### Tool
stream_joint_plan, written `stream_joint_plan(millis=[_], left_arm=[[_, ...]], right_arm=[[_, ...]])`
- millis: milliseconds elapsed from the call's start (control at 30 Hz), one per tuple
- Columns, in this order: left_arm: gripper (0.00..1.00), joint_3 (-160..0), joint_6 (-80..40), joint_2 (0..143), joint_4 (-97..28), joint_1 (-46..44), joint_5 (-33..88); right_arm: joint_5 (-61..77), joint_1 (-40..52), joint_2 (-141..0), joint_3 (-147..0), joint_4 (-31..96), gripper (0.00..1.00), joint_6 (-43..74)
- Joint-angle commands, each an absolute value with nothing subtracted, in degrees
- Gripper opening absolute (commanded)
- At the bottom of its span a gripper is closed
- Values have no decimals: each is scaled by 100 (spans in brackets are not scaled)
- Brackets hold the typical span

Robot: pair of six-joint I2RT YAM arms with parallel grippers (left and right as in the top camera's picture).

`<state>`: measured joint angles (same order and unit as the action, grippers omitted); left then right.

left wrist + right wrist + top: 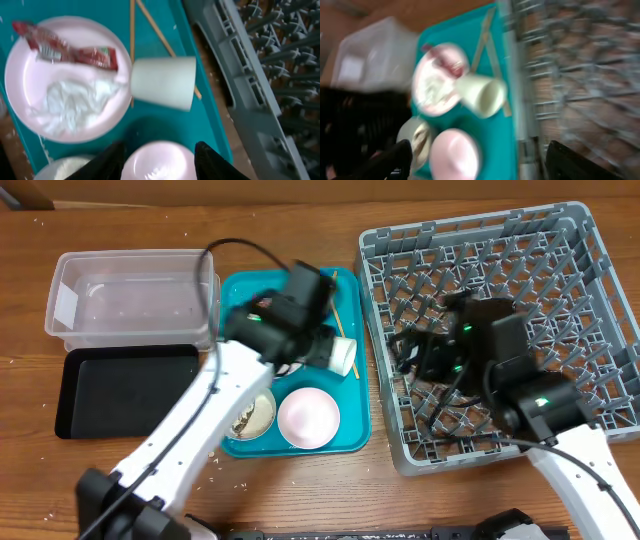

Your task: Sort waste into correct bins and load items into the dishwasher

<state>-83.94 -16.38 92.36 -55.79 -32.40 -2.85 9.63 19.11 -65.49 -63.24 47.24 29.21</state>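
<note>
On the teal tray [352,430], a white plate [65,85] holds the red wrapper [70,47] and the crumpled paper scrap [75,102]. The white cup [162,82] lies on its side over the chopsticks [155,30]. My left gripper [159,160] is open and empty, well above the tray near the white cup. The bowl [252,417] with rice sits left of the pink dish [308,417]. My right gripper [480,160] is open and empty above the grey rack's [500,330] left side, facing the tray. In the overhead view my left arm hides most of the plate.
The clear tub [130,295] stands at the back left, with the black tray [125,388] in front of it. The rack's wall [235,90] runs close along the teal tray's right edge. Rice grains lie on the table by the tray's front left corner.
</note>
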Motion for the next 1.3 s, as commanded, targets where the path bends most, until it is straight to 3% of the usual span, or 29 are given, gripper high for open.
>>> stream_joint_plan(millis=[0,200,633,833,900,967,1067,1267], left_arm=[[48,-8401,-2012,9786,-5282,-3774,-1660],[47,-8401,-2169,10772,-4825,-4049,-1973],[47,-8399,-2259,11135,-5360,-4595,-2410],[43,-8394,-3774,11338,-6128,-4602,-3052],[39,-8394,-3767,11445,-6095,-4571,-3052],[19,-8394,-3774,11579,-6158,-4539,-2998],[4,-8418,-3854,11544,-6252,-4539,-2987],[4,-8925,-4016,11100,-6685,-4521,-2574]], right_arm=[[655,1208,-6379,-6469,4917,89,3441],[1061,154,-6381,-6469,5441,92,3367],[1059,99,-6399,-6460,5572,95,3105],[1057,99,-6403,-6458,5671,96,3107],[1059,99,-6403,-6458,5671,96,3107],[1059,99,-6403,-6458,5677,97,3107],[1057,99,-6403,-6455,5704,97,3105],[1057,99,-6403,-6458,5697,97,3107]])
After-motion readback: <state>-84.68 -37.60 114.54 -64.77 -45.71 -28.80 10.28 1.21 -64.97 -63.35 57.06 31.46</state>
